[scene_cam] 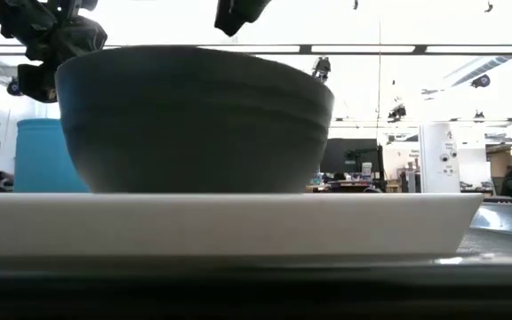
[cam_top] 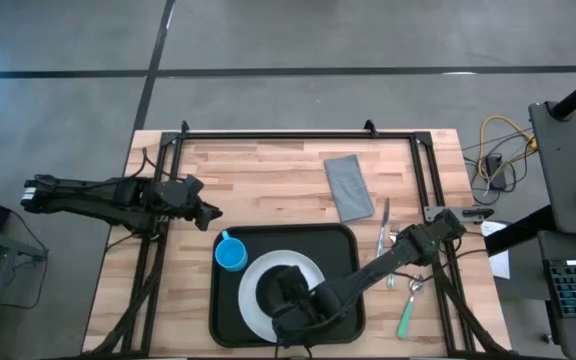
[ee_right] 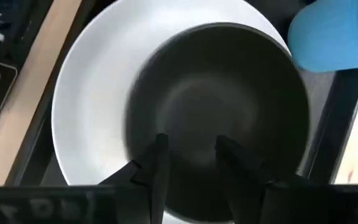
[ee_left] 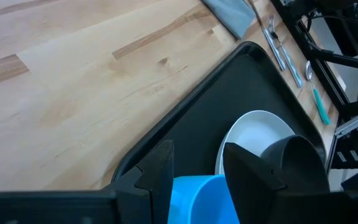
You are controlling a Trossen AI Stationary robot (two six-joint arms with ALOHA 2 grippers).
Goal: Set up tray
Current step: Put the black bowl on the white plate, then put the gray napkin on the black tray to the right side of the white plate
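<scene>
Tray [cam_top: 343,245]: holds white plate [cam_top: 251,283], dark bowl [ee_right: 216,106], blue cup [cam_top: 231,254].
Right gripper [ee_right: 188,155]: above the bowl, jaws slightly apart, empty.
Left gripper [ee_left: 197,165]: beside the tray, jaws parted, empty.

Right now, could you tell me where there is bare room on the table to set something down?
The widest bare wood lies along the far edge, left of the grey napkin, and beyond the tray. The tray is crowded: blue cup, plate, bowl, and the right gripper over it. The cutlery fills the strip right of the tray.

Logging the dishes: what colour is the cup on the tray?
Blue; the cup shows best in the high view.
</scene>
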